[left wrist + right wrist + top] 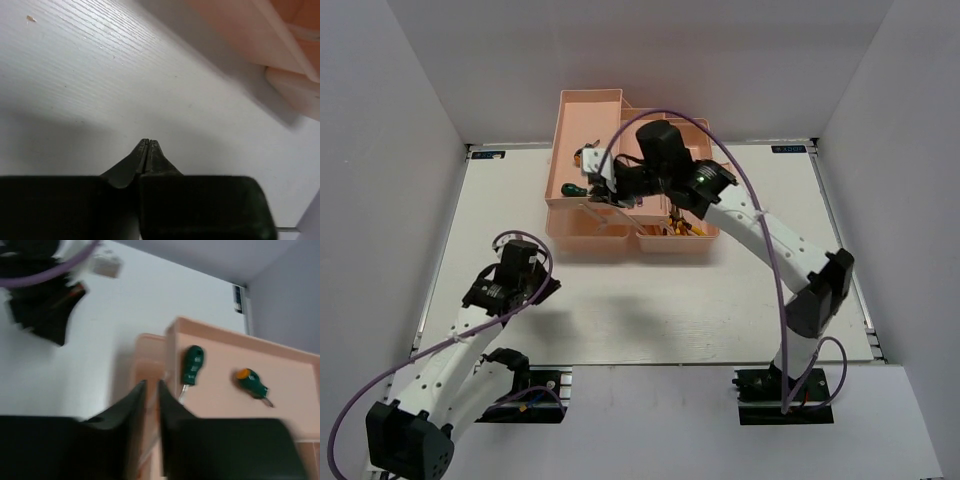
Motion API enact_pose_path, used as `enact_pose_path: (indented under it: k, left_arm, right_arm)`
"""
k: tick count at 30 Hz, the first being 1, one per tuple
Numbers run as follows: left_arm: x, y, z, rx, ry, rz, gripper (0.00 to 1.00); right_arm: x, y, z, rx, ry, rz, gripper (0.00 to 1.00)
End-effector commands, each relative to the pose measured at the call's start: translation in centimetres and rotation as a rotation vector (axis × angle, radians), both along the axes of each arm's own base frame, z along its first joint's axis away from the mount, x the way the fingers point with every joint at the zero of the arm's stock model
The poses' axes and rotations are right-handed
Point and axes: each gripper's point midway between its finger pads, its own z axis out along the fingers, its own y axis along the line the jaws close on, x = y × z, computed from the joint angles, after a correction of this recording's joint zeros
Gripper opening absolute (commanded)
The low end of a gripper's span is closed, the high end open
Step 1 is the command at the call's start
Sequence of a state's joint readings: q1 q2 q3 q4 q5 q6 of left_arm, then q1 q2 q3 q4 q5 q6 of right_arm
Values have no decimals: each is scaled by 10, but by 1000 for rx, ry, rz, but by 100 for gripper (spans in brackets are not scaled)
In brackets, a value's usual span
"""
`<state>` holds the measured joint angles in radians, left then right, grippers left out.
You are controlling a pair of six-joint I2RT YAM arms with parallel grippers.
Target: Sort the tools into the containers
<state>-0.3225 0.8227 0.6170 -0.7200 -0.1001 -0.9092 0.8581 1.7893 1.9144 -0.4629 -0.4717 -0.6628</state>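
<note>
The salmon-pink toolbox [588,112] stands open at the back middle of the table. Two stubby green-handled screwdrivers [192,365] [252,381] lie in its left fold-out tray [295,395]; they also show in the top view [574,188] [588,157]. Yellow-handled pliers [675,229] lie in a front compartment, partly hidden by the right arm. My right gripper [151,382] hovers over the tray's front edge, jaws a narrow gap apart, holding nothing; it also shows in the top view [597,193]. My left gripper [148,141] is shut and empty above bare table, left of and in front of the toolbox [235,30].
The left arm [505,280] sits low at the near left. The right arm [760,230] arches over the toolbox's right half. Grey walls enclose the table on three sides. The other screwdrivers are not visible.
</note>
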Motion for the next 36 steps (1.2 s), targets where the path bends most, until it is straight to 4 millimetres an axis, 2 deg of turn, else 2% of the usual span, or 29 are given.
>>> enact_pose_path:
  k: [1,2,3,4,5,6,7,8,11,12,14,15,17,18,23,25,27,28,29,31,33,35,36]
  left_arm:
    - [3,4,35,-42,-78,50,9]
    - [-2,9,37,-36,-71,74,12]
    - [-5,18,42,-12,-77,113,22]
    - [-23,27,34,6,-16,160,38]
    - [-29,37,30,37,-1,197,63]
    - [-37,41,27,52,25,213,71]
    - [-51,46,17,71,83,220,77]
    - [-60,48,6,77,113,229,80]
    - [-80,48,-14,55,183,245,82]
    - [-80,47,-12,35,152,252,82]
    - [-82,47,-8,17,128,253,84]
    - [-82,46,-7,5,117,262,84]
    - [-82,46,-3,0,107,262,84]
    - [-85,47,-4,4,117,262,84]
    - [-83,45,-4,-4,117,257,84]
    - [-80,42,-2,-18,109,251,84]
    - [-78,41,-3,-18,109,251,84]
    - [-77,39,-3,-22,118,246,84]
    - [-77,39,-4,-16,117,238,84]
    - [-75,39,-6,-5,129,231,84]
    - [-74,37,-4,-11,123,218,84]
    - [-72,36,-5,-11,123,218,84]
    - [-67,35,-3,-10,110,209,84]
  right_arm:
    - [-74,-22,-29,-61,109,330,13]
    - [-80,-27,-51,-92,101,364,10]
    - [-84,-27,-61,-102,95,377,10]
    - [-80,-30,-102,-158,118,336,14]
    - [-78,-29,-105,-157,88,316,22]
    - [-64,-17,-103,-120,1,278,34]
    - [-61,-22,-132,-175,2,244,49]
    - [-62,-16,-138,-185,-18,248,60]
    - [-52,-8,-157,-237,-81,212,65]
    - [-49,4,-159,-219,-113,213,65]
    - [-37,10,-164,-229,-160,162,65]
    - [-34,21,-170,-216,-178,158,65]
    - [-25,29,-164,-210,-214,124,65]
    - [-22,35,-168,-201,-223,119,65]
    - [-21,52,-161,-162,-259,131,65]
    - [-14,58,-171,-177,-270,119,66]
    - [1,67,-157,-147,-316,72,66]
    - [3,72,-176,-177,-301,71,66]
    - [14,78,-163,-161,-336,28,66]
    - [22,83,-188,-209,-342,27,66]
    - [37,86,-195,-238,-371,3,66]
    - [36,86,-219,-296,-341,21,65]
    - [39,86,-221,-301,-336,21,63]
